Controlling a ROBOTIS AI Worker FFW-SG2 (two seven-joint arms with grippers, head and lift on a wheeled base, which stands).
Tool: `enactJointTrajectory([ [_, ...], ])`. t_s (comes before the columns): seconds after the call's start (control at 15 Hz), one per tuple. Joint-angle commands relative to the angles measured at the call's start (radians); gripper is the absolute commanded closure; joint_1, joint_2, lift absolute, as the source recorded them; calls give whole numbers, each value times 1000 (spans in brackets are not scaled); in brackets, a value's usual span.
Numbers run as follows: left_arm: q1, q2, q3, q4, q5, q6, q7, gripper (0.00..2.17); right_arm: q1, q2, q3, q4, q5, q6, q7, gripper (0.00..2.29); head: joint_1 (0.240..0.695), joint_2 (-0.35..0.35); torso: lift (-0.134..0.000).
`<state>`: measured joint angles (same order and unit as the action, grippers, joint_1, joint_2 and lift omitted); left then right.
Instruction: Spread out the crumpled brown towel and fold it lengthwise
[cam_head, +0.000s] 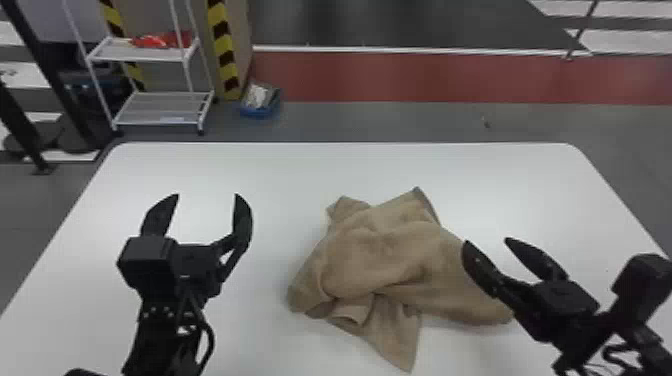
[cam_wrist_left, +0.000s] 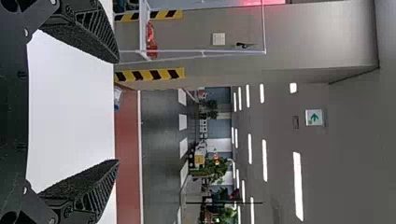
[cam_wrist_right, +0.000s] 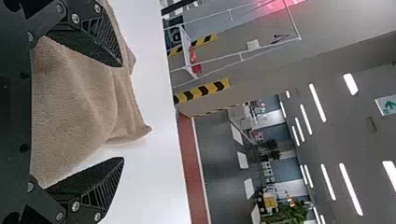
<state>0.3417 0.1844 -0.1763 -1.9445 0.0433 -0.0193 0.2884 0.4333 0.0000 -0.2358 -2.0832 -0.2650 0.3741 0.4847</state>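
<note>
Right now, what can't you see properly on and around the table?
Head view:
The towel's underside: hidden by its own folds.
Part of its right side: behind the right gripper.
The table's near edge: cut off by the bottom edge.
Red stuff on the rack: too small to name.

From above the near side of the bench (cam_head: 300, 167), the head view looks forward and down; both wrist views, lower and closer, face out past its far edge. All three catch the white rack (cam_head: 160, 107) beyond it.
</note>
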Motion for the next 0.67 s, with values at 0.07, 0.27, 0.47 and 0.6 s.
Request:
enactJointTrajectory([
  [0.07, 17, 12, 9, -4, 3, 0, 0, 140, 85, 1, -59, -55, -86, 70, 61, 221, 695, -25, -124],
  [0.27, 7, 9, 1, 12, 6, 0, -3, 140, 139, 1, -39, -107, -88, 101, 123, 313, 695, -17, -124],
  [0.47, 2, 4, -9, 15, 10, 0, -22, 140, 176, 1, 58, -135, 15, 131, 164, 346, 695, 10, -124],
  [0.6, 2, 4, -11, 9, 10, 0, -23, 140, 191, -6, 118, -144, 92, 138, 206, 410, 695, 50, -124],
])
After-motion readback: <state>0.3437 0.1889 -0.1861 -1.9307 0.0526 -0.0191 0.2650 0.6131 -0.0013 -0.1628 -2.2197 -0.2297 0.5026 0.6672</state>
